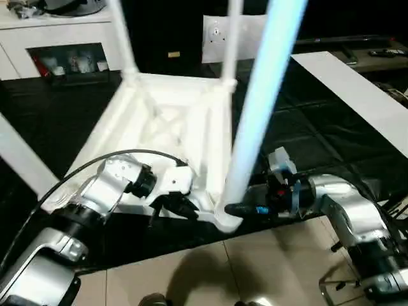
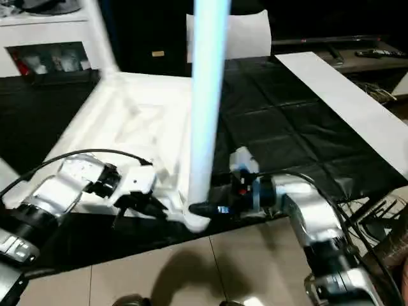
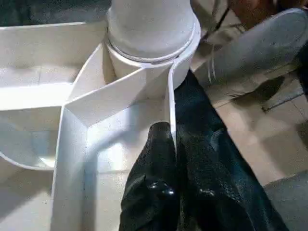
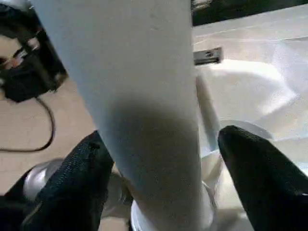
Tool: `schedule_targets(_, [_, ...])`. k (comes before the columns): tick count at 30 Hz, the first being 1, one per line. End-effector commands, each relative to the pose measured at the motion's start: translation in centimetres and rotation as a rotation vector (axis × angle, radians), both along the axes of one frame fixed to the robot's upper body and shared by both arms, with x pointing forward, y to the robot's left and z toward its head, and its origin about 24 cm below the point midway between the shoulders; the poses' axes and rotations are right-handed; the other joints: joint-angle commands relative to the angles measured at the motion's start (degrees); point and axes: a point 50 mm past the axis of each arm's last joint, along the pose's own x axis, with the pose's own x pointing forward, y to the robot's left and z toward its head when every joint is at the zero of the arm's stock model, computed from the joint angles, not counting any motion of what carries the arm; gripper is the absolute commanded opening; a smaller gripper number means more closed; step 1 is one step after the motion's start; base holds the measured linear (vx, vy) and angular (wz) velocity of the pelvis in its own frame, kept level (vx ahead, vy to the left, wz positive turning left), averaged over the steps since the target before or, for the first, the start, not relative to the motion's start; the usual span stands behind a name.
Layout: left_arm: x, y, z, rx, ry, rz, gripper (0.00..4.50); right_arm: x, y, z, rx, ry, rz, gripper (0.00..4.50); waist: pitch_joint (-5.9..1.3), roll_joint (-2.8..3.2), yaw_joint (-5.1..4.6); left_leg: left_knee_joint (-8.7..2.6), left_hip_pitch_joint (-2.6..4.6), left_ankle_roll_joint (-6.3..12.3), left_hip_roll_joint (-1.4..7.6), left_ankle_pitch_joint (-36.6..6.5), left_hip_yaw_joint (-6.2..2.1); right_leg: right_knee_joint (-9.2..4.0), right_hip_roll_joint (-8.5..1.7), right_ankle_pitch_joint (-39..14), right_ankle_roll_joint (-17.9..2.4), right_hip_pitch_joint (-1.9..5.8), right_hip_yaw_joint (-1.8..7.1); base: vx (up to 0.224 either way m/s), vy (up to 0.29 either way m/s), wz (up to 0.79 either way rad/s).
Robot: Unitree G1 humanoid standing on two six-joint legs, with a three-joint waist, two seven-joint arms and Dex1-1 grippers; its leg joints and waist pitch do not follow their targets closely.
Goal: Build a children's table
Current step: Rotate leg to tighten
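Observation:
The children's table lies upside down on a black mat, its ribbed white tabletop facing up. Two far legs stand in their corner sockets, and another leg crosses the left edge. The near leg stands in the near right socket. My left gripper is shut on the tabletop's thin rim wall beside that socket. My right gripper sits at the near leg's base, its fingers open on either side of the leg, with a gap on one side.
A white cabinet stands at the back left. A long flat white sheet lies on the black mat to the right. Beige floor tiles run along the near side, with cables at the right edge.

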Motion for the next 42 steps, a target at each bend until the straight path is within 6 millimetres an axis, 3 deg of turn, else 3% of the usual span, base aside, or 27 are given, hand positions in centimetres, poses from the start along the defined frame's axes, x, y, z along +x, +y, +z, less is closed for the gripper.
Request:
schedule_targets(1, [-0.1, -1.1, 0.6, 0.018, -0.018, -0.110, 0.00, 0.1, -0.3, 0.2, -0.035, -0.014, 0.047, 3.25, -4.09, -0.17, -0.44, -4.16, 1.03, 1.44, 1.75, -16.5, 0.07, -3.69, -2.94, -21.1, -10.9, 2.61, 2.59, 0.000, 0.000, 0.00])
schedule_targets(5, [-0.1, -1.0, 0.6, 0.026, -0.017, -0.125, 0.00, 0.1, -0.2, 0.2, -0.043, 0.002, 0.088, 2.87, -4.11, -0.38, -0.42, -4.12, 0.84, 1.63, 1.71, -16.1, 0.07, -3.63, -2.96, -21.3, -10.8, 2.75, 2.53, 0.000, 0.000, 0.00])
schedule_targets(9, [0.1, -0.9, 0.6, 0.027, -0.018, -0.129, 0.00, 0.0, -0.1, 0.2, -0.045, 0.020, 0.124, 2.77, -4.21, -0.27, -0.34, -4.05, 0.90, 1.60, 1.70, -15.5, 0.09, -3.58, -2.94, -20.7, -10.9, 2.74, 2.53, 0.000, 0.000, 0.00])
schedule_targets(10, [0.1, -0.9, 0.6, 0.028, -0.018, -0.129, 0.00, 0.0, -0.1, 0.2, -0.043, 0.024, 0.126, 2.47, -4.24, -0.25, -0.37, -4.01, 0.83, 1.69, 1.72, -15.2, 0.10, -3.44, -2.87, -19.7, -11.4, 2.79, 2.50, 0.000, 0.000, 0.00])
schedule_targets(18, [0.4, -0.6, 0.6, 0.021, -0.015, -0.099, 0.00, -0.1, 0.5, 0.0, -0.018, 0.036, 0.135, 2.03, -4.23, -0.23, -0.09, -4.07, 0.97, 1.44, 1.80, -15.4, 0.12, -3.40, -2.91, -19.8, -11.5, 2.76, 2.50, 0.000, 0.000, 0.00])
schedule_targets(21, [0.6, -0.4, 0.6, -0.001, -0.005, -0.041, 0.00, -0.3, 1.0, -0.1, 0.012, 0.054, 0.101, 2.02, -4.20, -0.21, -0.08, -4.12, 0.94, 1.24, 1.78, -15.6, 0.09, -3.46, -2.93, -20.5, -11.1, 2.79, 2.50, 0.000, 0.000, 0.00])
schedule_targets(24, [1.1, -0.1, 0.7, -0.059, 0.001, 0.129, 0.00, -0.1, 1.9, -0.5, 0.044, 0.048, -0.052, 2.02, -3.92, -0.25, -0.22, -4.27, 0.99, 0.46, 1.74, -16.7, 0.02, -3.71, -3.06, -23.1, -10.4, 2.62, 2.49, 0.000, 0.000, 0.00])
schedule_targets(25, [1.3, -0.1, 0.7, -0.096, 0.008, 0.203, 0.00, 0.3, 2.4, -1.0, 0.034, 0.024, -0.151, 2.02, -3.93, -0.48, -0.55, -4.35, 0.93, -0.01, 1.54, -17.3, -0.13, -3.94, -3.10, -25.8, -9.3, 2.66, 2.31, 0.000, 0.000, 0.00])
schedule_targets(27, [1.4, -0.1, 0.8, -0.128, 0.010, 0.268, 0.00, 0.8, 3.0, -1.4, 0.022, 0.017, -0.248, 2.01, -3.55, -0.34, -1.42, -4.35, 1.14, -0.93, 1.28, -19.3, -0.28, -4.54, -3.04, -30.6, -7.7, 2.21, 2.06, 0.000, 0.000, 0.00])
schedule_targets(28, [1.5, -0.2, 0.8, -0.144, 0.007, 0.319, 0.00, 1.1, 3.5, -1.7, 0.023, 0.024, -0.320, 2.01, -3.50, -0.38, -2.06, -4.36, 0.94, -1.39, 1.14, -20.4, -0.64, -4.81, -3.19, -33.9, -6.0, 2.51, 1.65, 0.000, 0.000, 0.00])
schedule_targets(29, [1.5, -0.2, 0.8, -0.154, 0.006, 0.352, 0.00, 1.3, 3.8, -1.9, 0.024, 0.031, -0.366, 2.00, -3.43, -0.35, -2.45, -4.41, 0.82, -1.43, 1.04, -20.9, -0.75, -5.11, -3.12, -35.1, -5.3, 2.51, 1.46, 0.000, 0.000, 0.00])
schedule_targets(32, [1.8, -0.4, 0.8, -0.193, 0.001, 0.473, 0.00, 1.9, 5.1, -2.2, 0.046, 0.057, -0.488, 1.98, -3.16, -0.27, -5.02, -4.11, 0.62, -1.51, 0.62, -24.3, -1.23, -6.23, -2.98, -39.5, -2.7, 2.33, 0.44, 0.000, 0.000, 0.00])
schedule_targets(33, [1.8, -0.4, 0.8, -0.193, 0.001, 0.473, 0.00, 1.9, 5.1, -2.2, 0.046, 0.057, -0.488, 1.98, -3.17, -0.18, -5.29, -3.95, 0.92, -1.35, 0.52, -25.2, -1.24, -6.58, -2.96, -40.3, -2.3, 2.13, 0.28, 0.000, 0.000, 0.00])
schedule_targets(34, [2.2, -1.0, 0.8, -0.220, -0.010, 0.581, 0.00, 2.4, 6.5, -2.3, 0.050, 0.064, -0.568, 1.97, -3.17, -0.09, -6.06, -3.80, 1.20, -1.11, 0.56, -26.4, -1.29, -6.75, -2.89, -40.2, -2.4, 1.88, 0.16, 0.000, 0.000, 0.00])
schedule_targets(36, [2.6, -1.8, 0.8, -0.250, -0.016, 0.701, 0.00, 3.0, 8.1, -2.3, 0.048, 0.071, -0.670, 1.97, -3.11, -0.03, -7.10, -3.71, 0.99, -1.39, 0.51, -27.1, -1.47, -6.87, -2.83, -40.1, -2.6, 1.96, -0.43, 0.000, 0.000, 0.00])
schedule_targets(37, [2.8, -2.3, 0.9, -0.261, -0.019, 0.748, 0.00, 3.4, 8.7, -2.3, 0.042, 0.076, -0.725, 1.97, -3.15, 0.34, -7.77, -3.68, 1.21, -1.36, 0.56, -28.0, -1.70, -7.17, -2.88, -40.1, -2.4, 2.05, -0.94, 0.000, 0.000, 0.00])
schedule_targets(38, [2.8, -2.4, 0.9, -0.265, -0.021, 0.763, 0.00, 3.5, 8.9, -2.3, 0.040, 0.077, -0.744, 1.97, -3.25, 0.78, -8.31, -4.00, 1.03, -1.17, 0.78, -29.0, -2.09, -7.24, -2.84, -38.3, -2.4, 2.62, -1.46, 0.000, 0.000, 0.00])
schedule_targets(40, [3.1, -3.5, 1.2, -0.290, -0.034, 0.842, 0.00, 4.3, 9.9, -2.2, 0.025, 0.089, -0.843, 1.97, -3.45, 0.92, -9.27, -4.54, 0.57, -1.05, 1.28, -29.9, -2.62, -6.62, -3.02, -32.4, -4.3, 3.10, -1.19, 0.000, 0.000, 0.00])
schedule_targets(42, [3.2, -4.4, 1.4, -0.303, -0.047, 0.866, 0.00, 4.7, 10.3, -2.0, 0.037, 0.103, -0.892, 1.97, -3.46, 0.52, -9.62, -4.45, 0.72, -0.68, 0.98, -29.5, -2.37, -6.60, -3.00, -30.2, -6.1, 2.75, -0.85, 0.000, 0.000, 0.00])
